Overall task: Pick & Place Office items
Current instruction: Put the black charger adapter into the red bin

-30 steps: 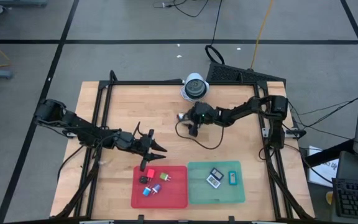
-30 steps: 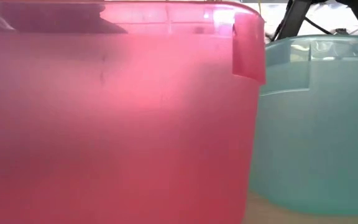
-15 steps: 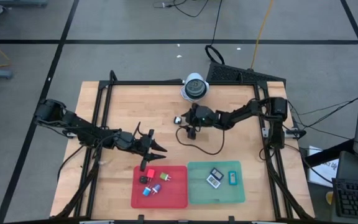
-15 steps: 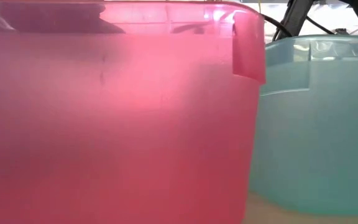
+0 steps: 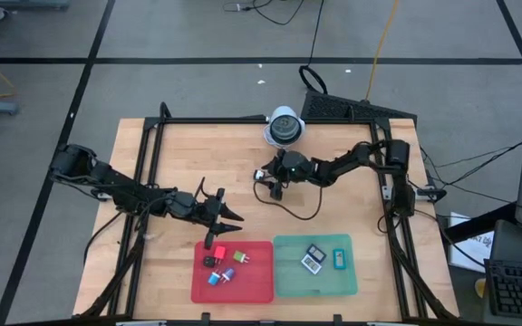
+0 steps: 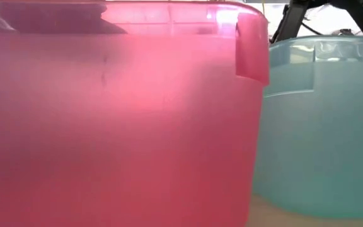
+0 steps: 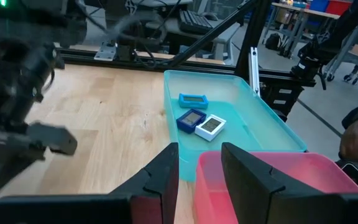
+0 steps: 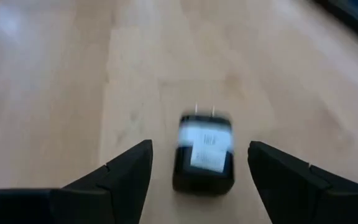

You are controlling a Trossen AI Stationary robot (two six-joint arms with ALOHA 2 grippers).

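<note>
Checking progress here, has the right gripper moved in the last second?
Yes. The right gripper has shifted left, away from the table's right frame rail.

Light wooden table (image 5: 179,154). A red tray (image 5: 234,288) and a green tray (image 5: 320,281) sit side by side at its front edge. A black plug adapter (image 8: 204,152) lies mid-table, and a white-and-grey dome (image 5: 285,126) sits by the back edge.

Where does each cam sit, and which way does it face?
High: overhead, straight down on the table; both arms show.
Low: table height, filled by the red tray and green tray walls.
Left wrist: past the left tool toward both trays.
Right wrist: past the right tool at a black plug adapter on bare wood.
Shared: both trays in high, low, left wrist.
</note>
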